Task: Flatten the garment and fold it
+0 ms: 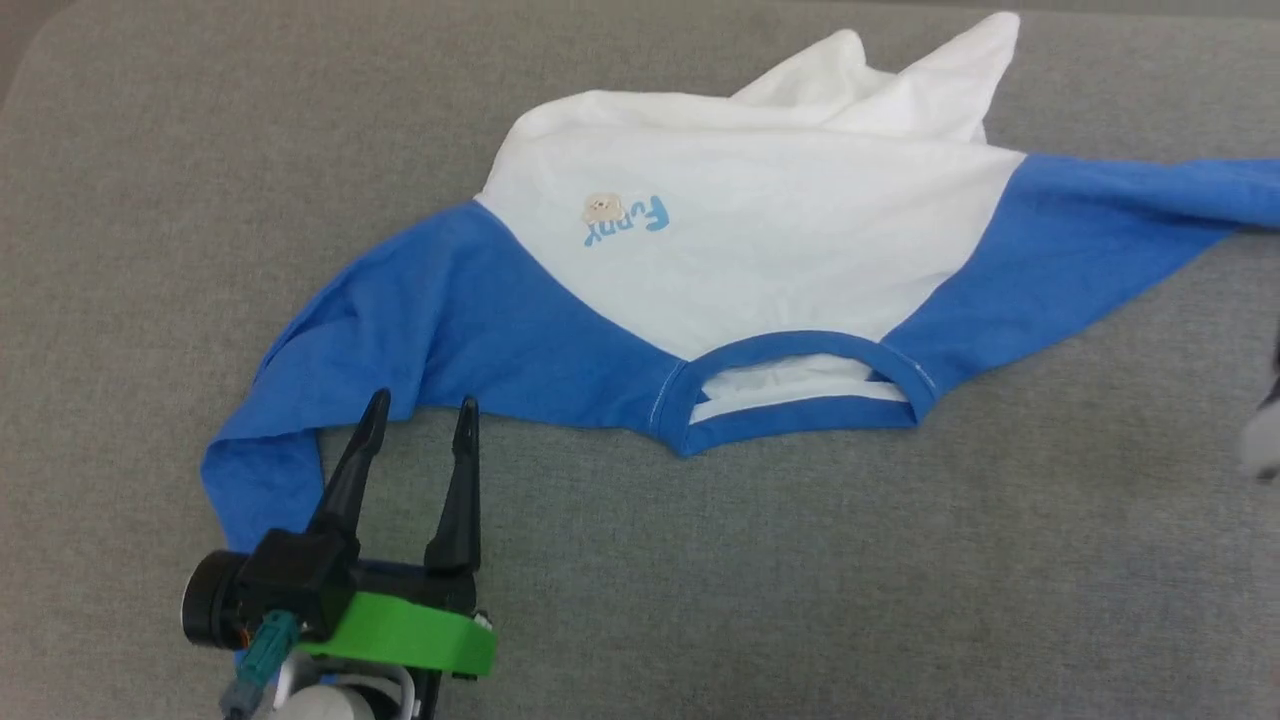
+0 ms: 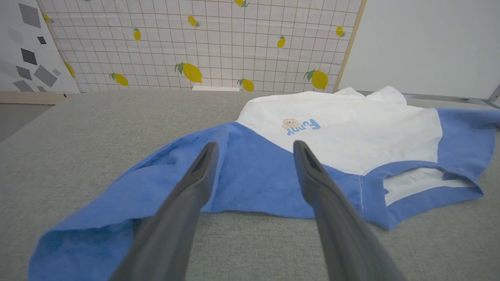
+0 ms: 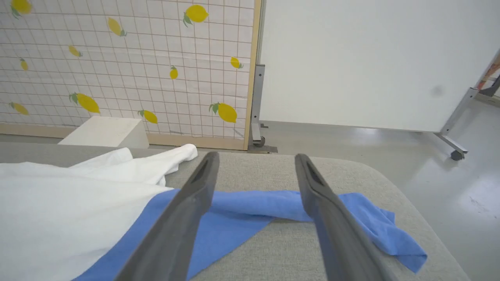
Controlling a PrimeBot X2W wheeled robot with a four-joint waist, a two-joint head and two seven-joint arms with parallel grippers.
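Support: grey fabric-covered surface (image 1: 900, 580), rounded corners.
Resting on it: garment (image 1: 780, 250), chest up, sleeves spread sideways.

Grey fabric surface (image 1: 700, 600) runs wide, corners rounded. Behind it, lemon-print grid panel (image 2: 195, 47) in wooden frame, white block (image 3: 105, 132) at its foot. Far left, panel with grey shapes (image 2: 23, 50). Plain white board (image 3: 371, 58) on metal legs (caster (image 3: 455, 155) showing). Pale glossy floor (image 3: 461, 187), soft glare.

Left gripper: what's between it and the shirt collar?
Only the shirt's own blue shoulder cloth, lying on the grey pad; head view shows it.
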